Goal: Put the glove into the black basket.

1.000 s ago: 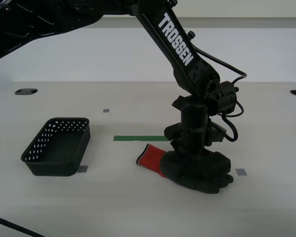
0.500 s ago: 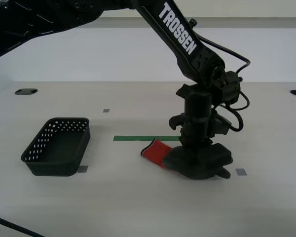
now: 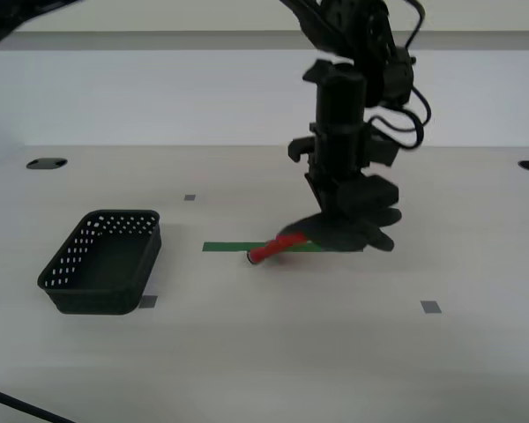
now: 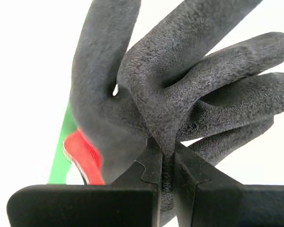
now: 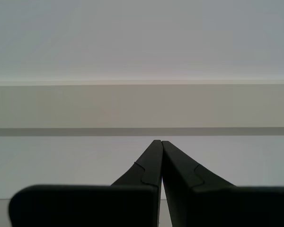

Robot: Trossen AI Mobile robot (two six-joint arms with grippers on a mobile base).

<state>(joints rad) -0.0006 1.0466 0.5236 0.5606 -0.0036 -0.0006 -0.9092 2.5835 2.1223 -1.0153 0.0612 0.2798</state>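
My second gripper is shut on the glove and holds it partly in the air above the table, near the middle of the exterior view. The glove is dark grey with a red cuff that hangs toward the exterior view's left. In the second wrist view the glove fills the picture, pinched between the jaws of my second gripper, with the red cuff below. The black basket stands empty on the table at the exterior view's left. My first gripper is shut on nothing and faces a wall.
A green tape strip lies on the table under the glove. Small grey squares mark the tabletop. Dark holes sit at the table's far corners. A cable crosses the near left corner.
My second gripper has risen from the table with the glove in it. The glove lay flat a second ago and now hangs partly clear of the surface.
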